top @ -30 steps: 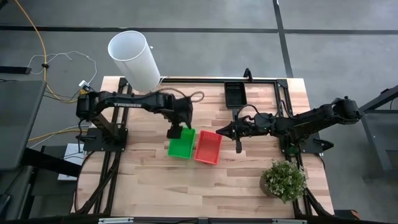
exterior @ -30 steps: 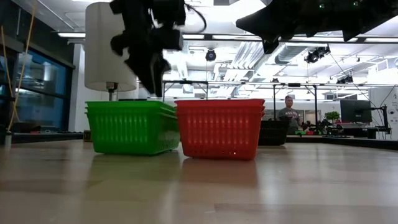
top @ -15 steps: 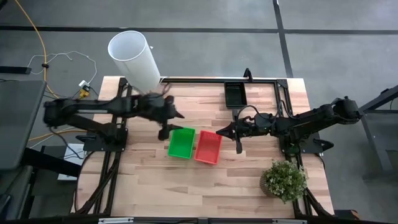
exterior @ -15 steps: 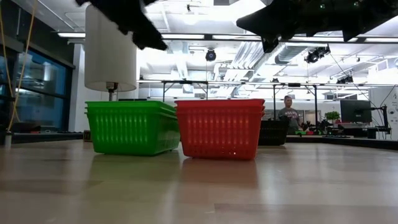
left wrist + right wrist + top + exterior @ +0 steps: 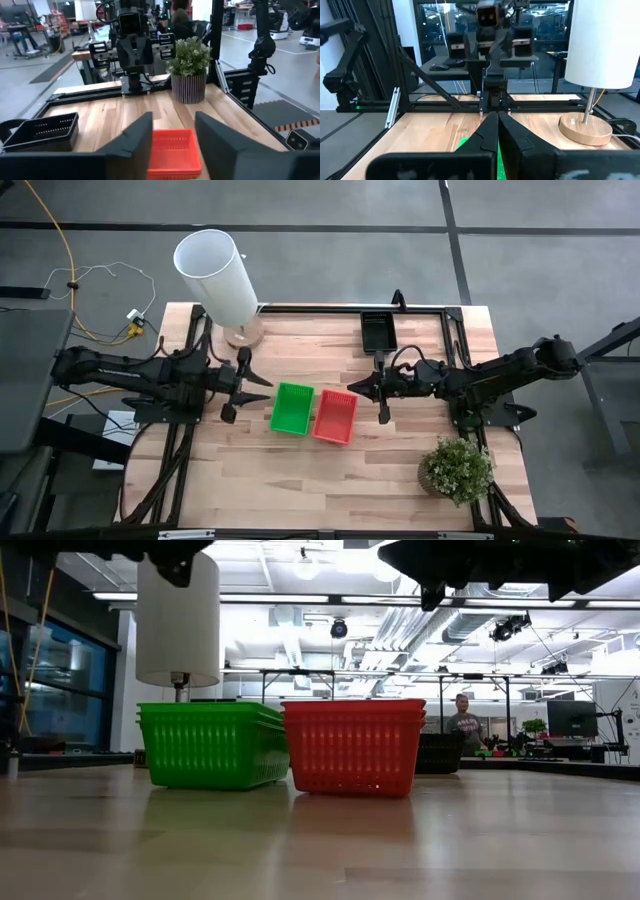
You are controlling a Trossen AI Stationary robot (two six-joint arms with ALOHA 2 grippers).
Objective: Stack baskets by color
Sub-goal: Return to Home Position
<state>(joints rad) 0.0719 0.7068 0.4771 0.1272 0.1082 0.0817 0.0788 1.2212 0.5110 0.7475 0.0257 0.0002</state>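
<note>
Beside the green baskets (image 5: 292,408), left fingers (image 5: 132,144) spread empty; right fingers (image 5: 488,138) pressed together

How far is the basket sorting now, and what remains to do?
Done, it seems: one green stack, one red stack beside it, and one black stack at the far edge; no loose basket shows. In hand: nothing. The left arm has its jaws open and empty, and the right arm has its jaws shut on nothing. Left: probably only parking both arms.
</note>
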